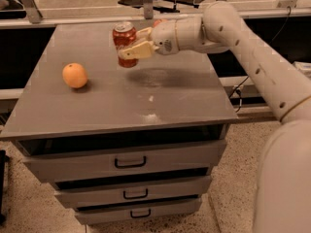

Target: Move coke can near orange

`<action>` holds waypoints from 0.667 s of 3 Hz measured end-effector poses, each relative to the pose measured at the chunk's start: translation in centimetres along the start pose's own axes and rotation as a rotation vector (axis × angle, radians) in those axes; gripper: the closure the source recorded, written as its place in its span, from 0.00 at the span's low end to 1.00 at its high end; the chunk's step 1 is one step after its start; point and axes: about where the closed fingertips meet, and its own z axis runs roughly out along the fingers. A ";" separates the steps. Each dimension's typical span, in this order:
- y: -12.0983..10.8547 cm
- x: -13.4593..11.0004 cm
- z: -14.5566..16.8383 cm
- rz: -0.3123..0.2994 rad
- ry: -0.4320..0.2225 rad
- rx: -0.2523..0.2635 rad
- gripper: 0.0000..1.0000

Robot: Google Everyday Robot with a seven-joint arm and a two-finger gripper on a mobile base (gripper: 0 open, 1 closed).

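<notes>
The coke can (124, 41), red with a silver top, is held upright in the air above the middle back of the grey cabinet top (116, 96). My gripper (132, 43) is shut on the can, its cream fingers (137, 50) wrapped around the can's right side. The arm reaches in from the right. The orange (75, 75) lies on the cabinet top at the left, a short way left of and in front of the can.
The cabinet has three drawers with black handles (130, 162) on its front. A metal rail and chair bases stand behind the cabinet. Speckled floor lies below on the right.
</notes>
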 end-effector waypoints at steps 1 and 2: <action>0.5 1.4 4.8 0.054 0.004 -0.048 1.00; 2.0 1.9 8.3 0.072 0.011 -0.114 1.00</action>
